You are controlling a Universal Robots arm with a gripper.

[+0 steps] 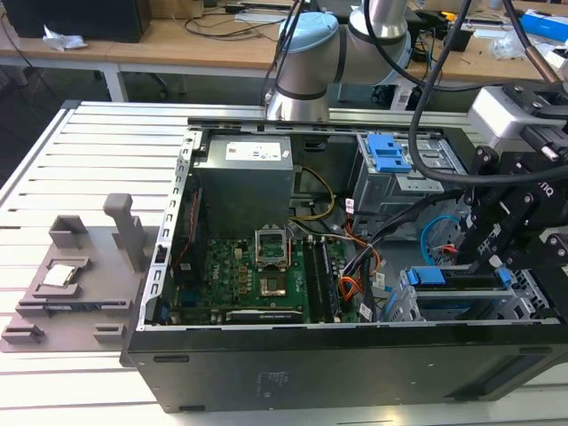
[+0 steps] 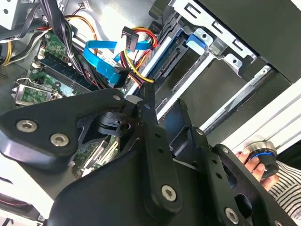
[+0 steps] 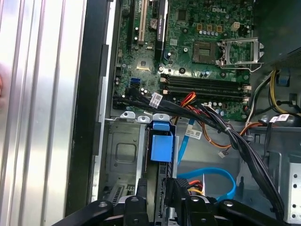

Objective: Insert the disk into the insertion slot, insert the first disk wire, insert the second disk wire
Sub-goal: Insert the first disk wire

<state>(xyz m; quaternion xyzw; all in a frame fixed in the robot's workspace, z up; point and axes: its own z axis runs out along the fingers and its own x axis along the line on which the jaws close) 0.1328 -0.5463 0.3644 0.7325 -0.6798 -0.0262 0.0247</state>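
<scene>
Disk (image 1: 461, 282), blue-framed, sits inside grey sheet-metal insertion slot (image 1: 404, 311).

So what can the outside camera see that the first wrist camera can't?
The exterior view adds the robot arm standing behind the computer, the grey plastic holder on the table and the wooden desks at the back. The first wrist view adds a close look down at a small white plug on loose wires. Both show the green motherboard, the blue cable and the disk with its blue carrier.

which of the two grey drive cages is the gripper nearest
The grey cage at the exterior view's lower right; the other cage carries a large blue latch.
</scene>
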